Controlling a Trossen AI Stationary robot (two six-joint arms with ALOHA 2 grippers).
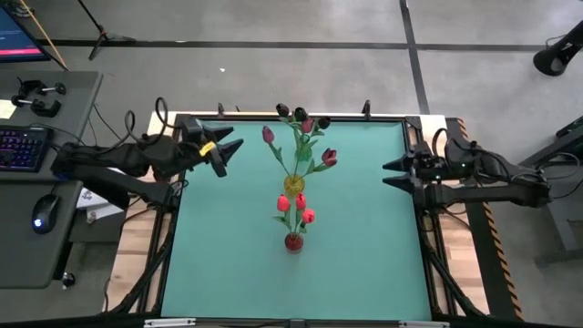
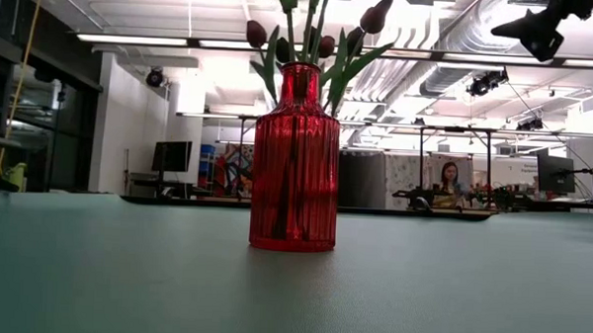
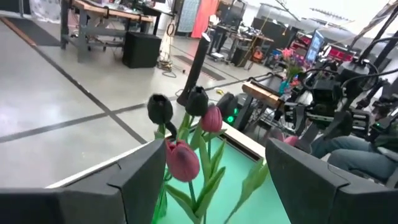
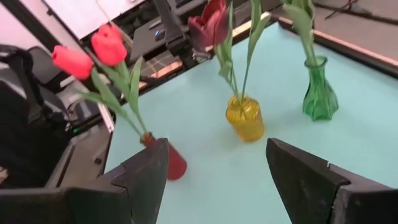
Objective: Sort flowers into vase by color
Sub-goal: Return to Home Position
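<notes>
Three small vases stand in a row down the middle of the green mat. The red vase [image 1: 293, 241] [image 2: 295, 157] is nearest and holds red-pink tulips [image 1: 299, 206] [image 4: 109, 43]. The yellow vase [image 1: 293, 183] [image 4: 245, 118] holds crimson tulips [image 1: 329, 157] [image 4: 208, 25]. The green vase [image 4: 320, 93] stands farthest, below near-black tulip heads [image 1: 299, 114] [image 3: 160, 107]. My left gripper [image 1: 230, 157] [image 3: 216, 149] hangs open over the mat's far left part and faces the flowers. My right gripper [image 1: 384, 173] [image 4: 216, 143] hangs open over the mat's right side, facing the vases.
A black frame [image 1: 273, 117] borders the mat. A desk with a keyboard [image 1: 23, 146] and a mouse [image 1: 41, 214] stands off the table's left. In the low view a person [image 2: 446, 182] sits in the room far behind the table. Bare mat lies left and right of the vases.
</notes>
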